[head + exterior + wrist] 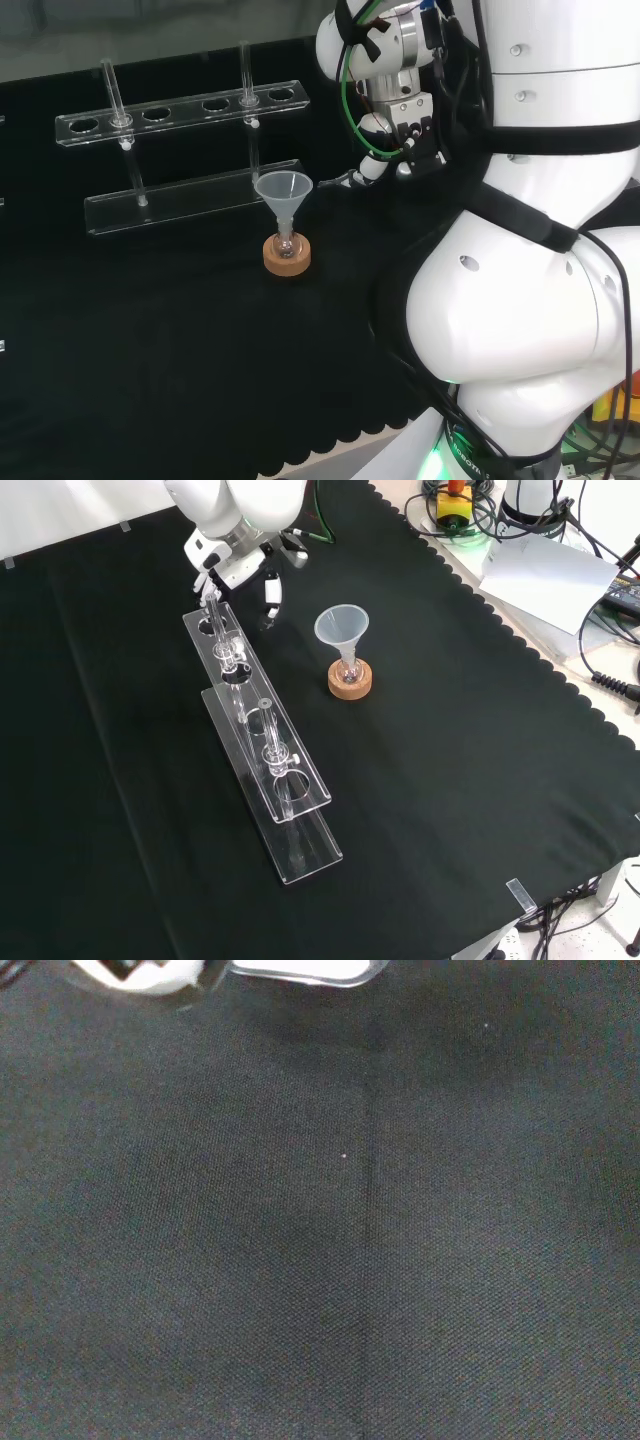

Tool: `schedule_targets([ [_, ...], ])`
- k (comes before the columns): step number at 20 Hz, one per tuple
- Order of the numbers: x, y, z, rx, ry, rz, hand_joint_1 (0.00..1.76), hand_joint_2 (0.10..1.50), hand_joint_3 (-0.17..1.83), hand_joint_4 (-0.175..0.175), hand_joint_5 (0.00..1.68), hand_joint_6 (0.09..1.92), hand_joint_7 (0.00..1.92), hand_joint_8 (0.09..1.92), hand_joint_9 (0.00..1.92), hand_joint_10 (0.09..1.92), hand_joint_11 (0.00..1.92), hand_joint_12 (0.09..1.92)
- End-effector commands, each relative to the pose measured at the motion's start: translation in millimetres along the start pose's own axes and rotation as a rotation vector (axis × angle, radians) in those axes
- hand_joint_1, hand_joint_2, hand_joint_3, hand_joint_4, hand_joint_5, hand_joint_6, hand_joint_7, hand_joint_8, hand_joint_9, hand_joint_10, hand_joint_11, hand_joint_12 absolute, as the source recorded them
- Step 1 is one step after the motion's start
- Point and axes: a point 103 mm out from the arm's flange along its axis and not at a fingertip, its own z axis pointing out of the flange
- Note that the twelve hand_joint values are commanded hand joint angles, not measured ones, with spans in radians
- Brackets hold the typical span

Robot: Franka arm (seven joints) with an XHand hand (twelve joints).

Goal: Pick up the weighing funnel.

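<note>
step: reach, pre-grasp | hand [238, 568]: front view, far end of tube rack [268, 755], left of funnel [342, 628] | fingers [271, 592]: apart, hanging down, nothing seen between them | weighing funnel: in cork stand on table | advice: descend slowly, clear the rack

1. We see black woven cloth [200, 1280] close up, its weave showing across most of our view.
2. A thin straight crease [368, 1220] runs through the cloth.
3. Two tiny white marks lie on it: a speck [344, 1156] just beside the crease, and a second speck [487, 1026] well apart from it.
4. At the edge we see a blurred white part of the hand [135, 974].
5. Near it a pale piece [305, 969] with a rounded rim juts in; we cannot tell what it is.
6. The cloth beside that piece lies under a soft shadow [300, 1030].
</note>
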Motion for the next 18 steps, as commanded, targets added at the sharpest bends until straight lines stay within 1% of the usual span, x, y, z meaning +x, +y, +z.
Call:
schedule_targets([
  [1, 0.6, 5.1, 4.9, 0.008, -0.004, -0.007, 0.82, 0.65, 0.56, -0.045, 0.62, 0.61, 0.40, 0.69, 0.66, 0.58, 0.38, 1.31],
  [5, 0.0, 7.5, 7.0, 0.008, -0.005, -0.010, 0.82, 0.65, 0.56, -0.046, 0.61, 0.65, 0.40, 0.69, 0.66, 0.58, 0.38, 1.31],
  [10, 0.8, 10.9, 9.8, 0.005, -0.018, -0.005, 0.82, 0.65, 0.56, -0.046, 0.60, 0.66, 0.40, 0.69, 0.66, 0.58, 0.38, 1.31],
  [18, 2.4, 17.4, 16.0, 0.010, -0.023, -0.013, 0.84, 0.64, 0.56, -0.049, 0.59, 0.66, 0.40, 0.69, 0.65, 0.58, 0.39, 1.31],
])
